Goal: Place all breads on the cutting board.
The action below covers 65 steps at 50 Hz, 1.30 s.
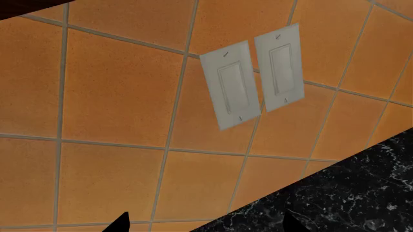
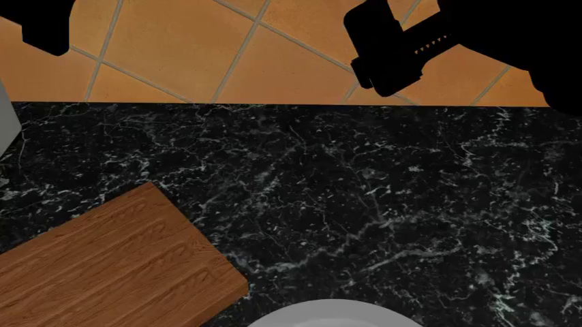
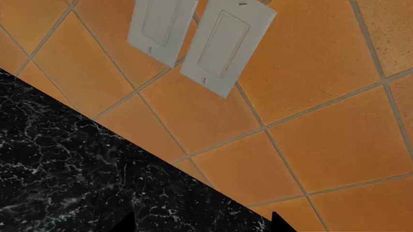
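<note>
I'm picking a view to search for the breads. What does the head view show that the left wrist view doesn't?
Only the head view shows the cutting board, bare of bread, the rim of a white plate and both dark arms raised in front of the wall. Only the left wrist view shows two white wall switches and the tips of the left gripper, apart with nothing between them. Both show the orange tiled wall and the black marble counter. Neither shows any bread.
</note>
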Available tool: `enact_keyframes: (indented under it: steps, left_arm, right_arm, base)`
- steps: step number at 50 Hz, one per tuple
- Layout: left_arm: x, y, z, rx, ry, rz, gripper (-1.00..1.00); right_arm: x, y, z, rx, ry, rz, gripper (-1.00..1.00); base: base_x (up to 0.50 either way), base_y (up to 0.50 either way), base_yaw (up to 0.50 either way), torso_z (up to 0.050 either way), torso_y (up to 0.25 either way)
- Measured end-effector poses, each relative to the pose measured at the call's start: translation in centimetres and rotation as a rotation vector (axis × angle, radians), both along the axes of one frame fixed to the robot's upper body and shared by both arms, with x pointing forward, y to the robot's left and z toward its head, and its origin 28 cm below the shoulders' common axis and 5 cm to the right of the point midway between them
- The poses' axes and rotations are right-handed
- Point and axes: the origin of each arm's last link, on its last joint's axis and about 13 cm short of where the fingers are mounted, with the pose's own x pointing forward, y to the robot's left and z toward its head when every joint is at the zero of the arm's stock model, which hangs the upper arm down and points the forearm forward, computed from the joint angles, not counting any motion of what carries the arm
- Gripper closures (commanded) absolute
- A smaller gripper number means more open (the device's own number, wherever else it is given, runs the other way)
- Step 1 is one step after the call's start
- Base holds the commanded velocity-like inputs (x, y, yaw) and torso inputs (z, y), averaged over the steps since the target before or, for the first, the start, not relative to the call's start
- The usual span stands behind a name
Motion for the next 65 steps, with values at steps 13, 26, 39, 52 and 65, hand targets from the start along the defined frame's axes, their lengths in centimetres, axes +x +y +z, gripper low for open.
enact_keyframes:
  steps: [13, 26, 39, 52, 65]
  left_arm:
    - [0.1, 0.1, -0.3, -0.003, 0.002, 0.003, -1.00]
    - [0.5, 0.1, -0.5, -0.015, 0.006, -0.007, -1.00]
    - [0.6, 0.1, -0.8, -0.025, 0.009, -0.009, -1.00]
    - [0.9, 0.0, -1.1, -0.032, 0.014, -0.018, -1.00]
    - [1.3, -0.1, -1.6, -0.033, 0.022, -0.018, -1.00]
  right_arm:
    - [-0.8, -1.1, -0.3, 0.025, 0.007, -0.038, -1.00]
    - [-4.0, -4.2, 0.1, 0.178, 0.080, -0.188, -1.00]
    - [-7.6, -7.2, 0.3, 0.236, 0.167, -0.339, -1.00]
    - [-11.4, -10.6, 0.0, 0.250, 0.202, -0.491, -1.00]
    - [-14.8, -13.0, 0.1, 0.264, 0.203, -0.643, -1.00]
  base:
    - [0.08, 0.00, 0.00, 0.000, 0.000]
    - [0.00, 0.00, 0.00, 0.000, 0.000]
    - [0.00, 0.00, 0.00, 0.000, 0.000]
    - [0.00, 0.00, 0.00, 0.000, 0.000]
    - [0.00, 0.00, 0.00, 0.000, 0.000]
